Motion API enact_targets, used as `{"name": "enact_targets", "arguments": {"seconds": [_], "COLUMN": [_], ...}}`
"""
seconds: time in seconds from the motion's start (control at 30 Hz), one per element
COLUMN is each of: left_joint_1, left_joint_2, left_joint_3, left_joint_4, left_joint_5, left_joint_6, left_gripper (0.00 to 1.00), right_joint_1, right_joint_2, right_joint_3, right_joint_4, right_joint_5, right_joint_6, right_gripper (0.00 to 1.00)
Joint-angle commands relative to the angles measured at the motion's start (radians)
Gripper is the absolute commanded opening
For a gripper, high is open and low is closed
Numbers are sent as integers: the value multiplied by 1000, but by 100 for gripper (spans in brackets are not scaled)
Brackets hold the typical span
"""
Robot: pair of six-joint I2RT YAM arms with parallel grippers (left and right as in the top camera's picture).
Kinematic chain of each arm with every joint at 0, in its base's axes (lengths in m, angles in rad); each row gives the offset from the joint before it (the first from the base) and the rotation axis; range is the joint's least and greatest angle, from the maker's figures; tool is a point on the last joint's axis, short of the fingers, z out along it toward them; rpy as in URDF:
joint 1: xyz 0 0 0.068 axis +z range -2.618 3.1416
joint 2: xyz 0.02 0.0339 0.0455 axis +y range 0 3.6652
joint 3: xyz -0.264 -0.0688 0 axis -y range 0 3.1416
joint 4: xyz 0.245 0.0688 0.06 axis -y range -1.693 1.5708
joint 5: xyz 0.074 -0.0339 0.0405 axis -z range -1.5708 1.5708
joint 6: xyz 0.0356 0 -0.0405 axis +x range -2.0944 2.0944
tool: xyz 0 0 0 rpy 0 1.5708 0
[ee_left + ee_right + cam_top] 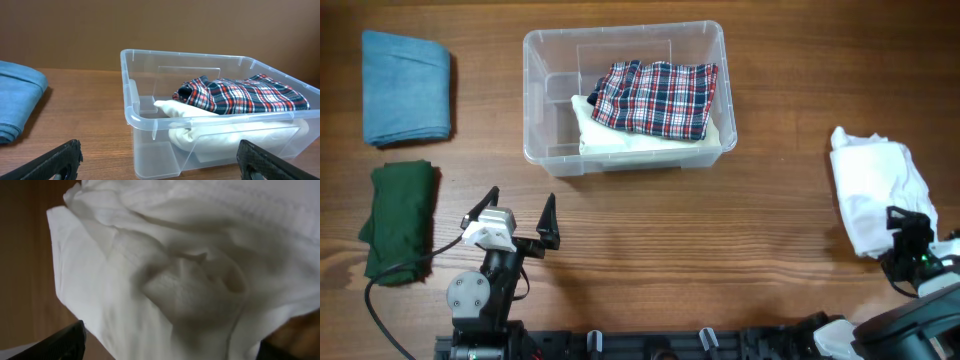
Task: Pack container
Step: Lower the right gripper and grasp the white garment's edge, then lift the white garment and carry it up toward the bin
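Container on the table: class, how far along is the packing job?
Done: plaid cloth and cream cloth lie in the container. In hand: right jaws open at the white cloth, not yet closed. Left: it, the blue cloth and green cloth, all outside.

Soft, even light from above, warm tone; shadows faint and short beside the container (pixel 533 100). Mild glare on its clear plastic (left wrist view too). Overhead sharp. Right wrist view dimmer, the white cloth (pixel 190 280) very close, soft-focused, greyish folds.
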Motion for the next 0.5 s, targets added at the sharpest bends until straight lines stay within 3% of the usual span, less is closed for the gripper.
{"name": "enact_targets", "arguments": {"seconds": [0.0, 0.47], "left_joint_1": [-6, -6], "left_joint_2": [-6, -6], "left_joint_3": [-6, -6], "left_joint_4": [-3, -3], "left_joint_5": [-9, -9], "left_joint_6": [-6, -6], "left_gripper": [100, 100], "right_joint_1": [69, 125], "right_joint_2": [55, 55], "right_joint_3": [-57, -56], "right_joint_4": [11, 125], "right_joint_5": [34, 9], "right_joint_6": [64, 51], "right_gripper": [86, 46]}}
